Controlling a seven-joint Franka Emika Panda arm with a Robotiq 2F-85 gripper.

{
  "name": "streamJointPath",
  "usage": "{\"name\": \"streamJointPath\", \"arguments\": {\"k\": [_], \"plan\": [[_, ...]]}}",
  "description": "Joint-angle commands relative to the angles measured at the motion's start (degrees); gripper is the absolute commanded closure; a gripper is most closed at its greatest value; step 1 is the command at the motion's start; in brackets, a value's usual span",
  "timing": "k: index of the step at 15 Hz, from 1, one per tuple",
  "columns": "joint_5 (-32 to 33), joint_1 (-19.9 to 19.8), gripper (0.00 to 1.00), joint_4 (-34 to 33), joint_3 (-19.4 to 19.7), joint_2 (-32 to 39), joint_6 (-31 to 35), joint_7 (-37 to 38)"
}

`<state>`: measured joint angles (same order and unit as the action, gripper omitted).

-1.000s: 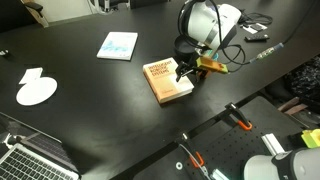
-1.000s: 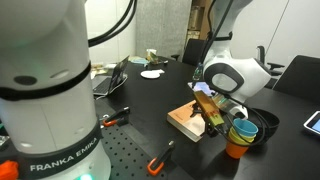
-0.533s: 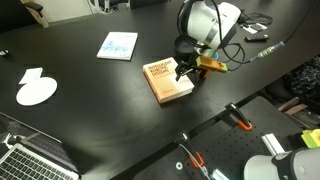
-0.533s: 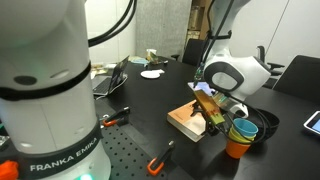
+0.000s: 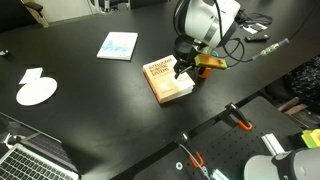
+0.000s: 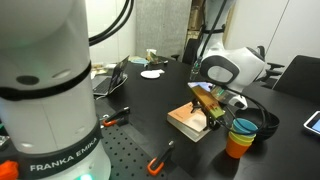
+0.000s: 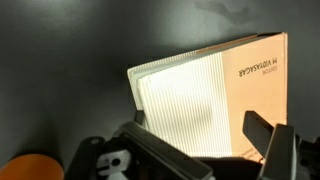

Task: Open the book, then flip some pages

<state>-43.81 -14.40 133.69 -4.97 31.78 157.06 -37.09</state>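
Observation:
The book (image 5: 165,80) lies on the black table, orange-brown cover up, and also shows in an exterior view (image 6: 186,121). In the wrist view its white-striped and orange cover (image 7: 262,70) takes up the centre-right of the frame. My gripper (image 5: 189,70) sits at the book's edge nearest the arm, low over it (image 6: 212,106). In the wrist view the gripper (image 7: 205,140) is open, its two dark fingers wide apart with the book's striped and orange front cover between them. Whether a finger touches the cover is unclear.
An orange-blue cup (image 6: 240,138) stands right beside the book. A light-blue booklet (image 5: 118,45), a white disc (image 5: 37,92) and a laptop (image 5: 30,160) lie farther off. A tablet (image 6: 313,122) is at the edge. Orange-handled tools (image 5: 238,120) lie on the adjacent board.
The arm and gripper have shifted slightly up and back over the book's edge, so more of the cup shows. The book has not moved.

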Motion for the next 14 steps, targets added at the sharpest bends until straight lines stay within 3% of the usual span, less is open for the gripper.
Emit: {"name": "streamJointPath", "arguments": {"k": [1, 14], "plan": [[0.98, 3.00, 0.00, 3.78, -0.08, -4.36, 3.68, 2.02], [0.86, 10.96, 0.00, 11.08, -0.42, -13.96, 10.50, 4.79]]}}
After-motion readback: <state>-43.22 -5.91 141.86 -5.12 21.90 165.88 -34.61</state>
